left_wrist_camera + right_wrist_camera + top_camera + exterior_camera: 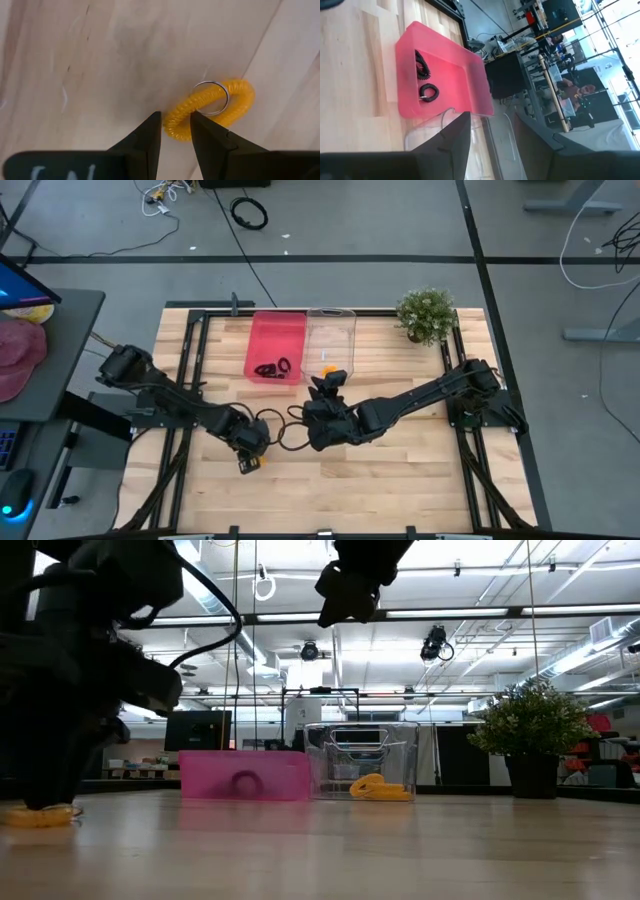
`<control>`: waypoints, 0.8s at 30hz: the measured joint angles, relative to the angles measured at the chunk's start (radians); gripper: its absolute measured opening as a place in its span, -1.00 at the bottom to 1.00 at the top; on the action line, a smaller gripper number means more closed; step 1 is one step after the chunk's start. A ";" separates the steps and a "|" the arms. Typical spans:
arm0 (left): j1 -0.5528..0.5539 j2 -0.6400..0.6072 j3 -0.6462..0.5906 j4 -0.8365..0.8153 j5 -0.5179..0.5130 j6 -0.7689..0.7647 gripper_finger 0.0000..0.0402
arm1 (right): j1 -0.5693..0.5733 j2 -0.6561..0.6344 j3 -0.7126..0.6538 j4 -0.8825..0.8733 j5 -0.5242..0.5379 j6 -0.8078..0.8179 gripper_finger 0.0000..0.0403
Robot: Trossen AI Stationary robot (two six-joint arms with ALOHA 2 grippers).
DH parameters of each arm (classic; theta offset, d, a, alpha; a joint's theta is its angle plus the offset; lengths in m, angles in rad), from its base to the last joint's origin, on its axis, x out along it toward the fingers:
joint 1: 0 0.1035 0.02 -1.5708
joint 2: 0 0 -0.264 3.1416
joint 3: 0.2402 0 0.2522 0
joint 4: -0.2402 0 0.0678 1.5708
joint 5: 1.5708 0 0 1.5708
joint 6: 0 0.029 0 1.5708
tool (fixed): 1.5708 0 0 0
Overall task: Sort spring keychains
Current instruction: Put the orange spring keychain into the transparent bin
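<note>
Left gripper (175,131) down at the table (400,470), lower left of centre in high view, jaws narrow w/ orange spring keychain (212,107) coil sitting between the tips, not clearly pinched. Right gripper (322,385) up off the table near frame centre, by the clear bin (332,330), jaws apart, nothing in them. Pink bin (276,338) w/ black keychains (273,367); another orange one (378,787) in clear bin.

Two bins sit side by side at the table's (400,470) far edge, the left bin (275,346) touching the right bin (331,345). A plant (427,314) occupies the far right corner. One keychain (250,463) lies under the left gripper.
</note>
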 joint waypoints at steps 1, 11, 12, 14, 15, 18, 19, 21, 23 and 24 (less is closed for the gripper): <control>0.012 0.000 0.000 -0.001 0.006 0.011 -0.48 | -0.002 0.000 0.000 0.001 0.000 0.001 -0.24; 0.056 0.003 0.006 -0.019 0.026 0.178 -0.94 | -0.009 0.000 0.000 -0.004 0.000 0.032 -0.24; 0.056 0.005 0.014 -0.030 0.022 0.198 -0.95 | -0.009 0.000 0.000 -0.008 0.000 0.043 -0.24; 0.058 0.009 0.043 -0.084 -0.029 0.220 -0.97 | -0.009 0.000 0.000 -0.021 0.000 0.075 -0.24; 0.058 0.010 0.065 -0.121 -0.056 0.227 -0.97 | -0.009 0.000 0.000 -0.032 0.000 0.095 -0.24; 0.055 0.009 0.168 -0.238 -0.188 0.251 -0.98 | -0.010 0.000 0.000 -0.069 0.000 0.168 -0.24; 0.050 0.008 0.203 -0.287 -0.252 0.253 -0.98 | -0.010 0.000 0.000 -0.080 0.002 0.193 -0.24; 0.037 0.008 0.272 -0.371 -0.401 0.247 -0.98 | -0.010 -0.004 -0.001 -0.098 0.005 0.236 -0.24; 0.022 0.007 0.340 -0.419 -0.535 0.232 -0.98 | -0.010 -0.016 -0.002 -0.108 0.000 0.258 -0.24; 0.013 0.007 0.372 -0.449 -0.603 0.222 -0.98 | -0.007 -0.024 -0.002 -0.118 -0.016 0.270 -0.24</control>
